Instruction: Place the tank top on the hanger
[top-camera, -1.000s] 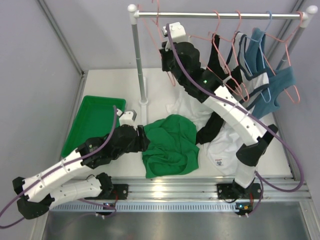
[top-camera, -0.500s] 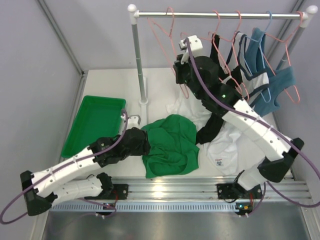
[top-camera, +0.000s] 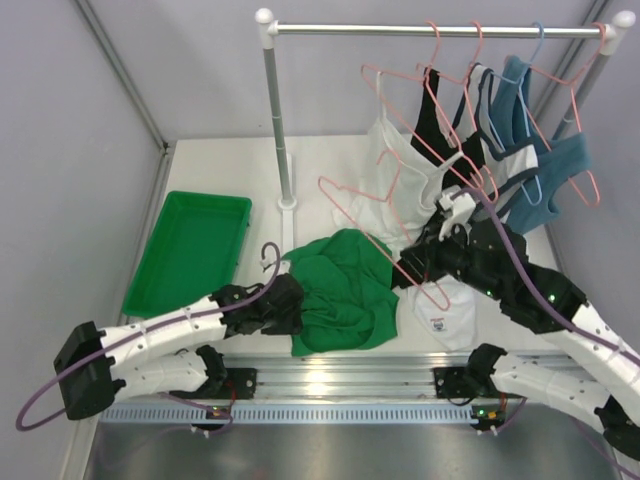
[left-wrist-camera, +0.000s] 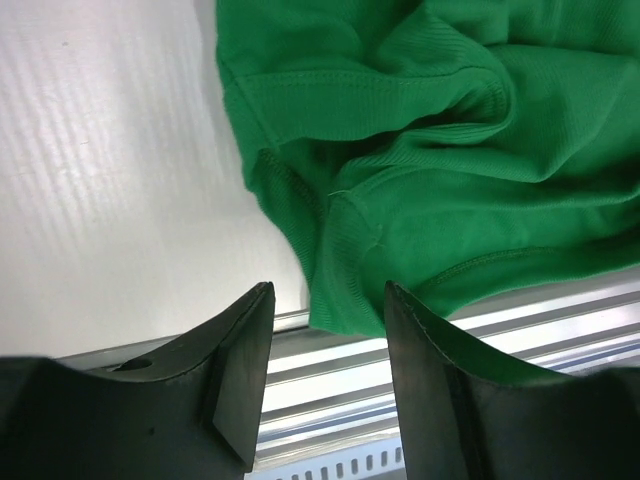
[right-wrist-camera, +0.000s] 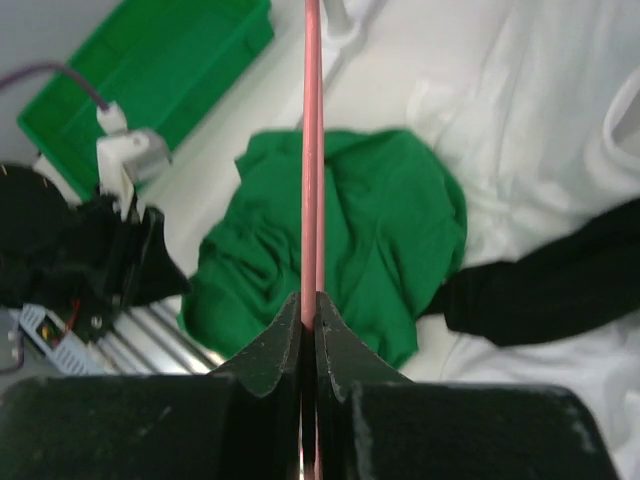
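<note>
- Salmon-pink wire clothes hanger (right-wrist-camera: 311, 120) is pinched in the right gripper (right-wrist-camera: 309, 300), whose jaws are clamped on the thin wire, and it is held in the air over the middle of the white table (top-camera: 310, 170).
- The left gripper (left-wrist-camera: 325, 295) stands parted at the bright green fabric tank top (top-camera: 345, 290), which lies crumpled by the table's near edge. The hem corner shows between the jaws.
- My judgement: pinch a single layer near a strap, lift, and spread the opening for the hanger's arm.
- The rigid green plastic tray (top-camera: 185, 250) sits by the left edge with nothing visible inside.
</note>
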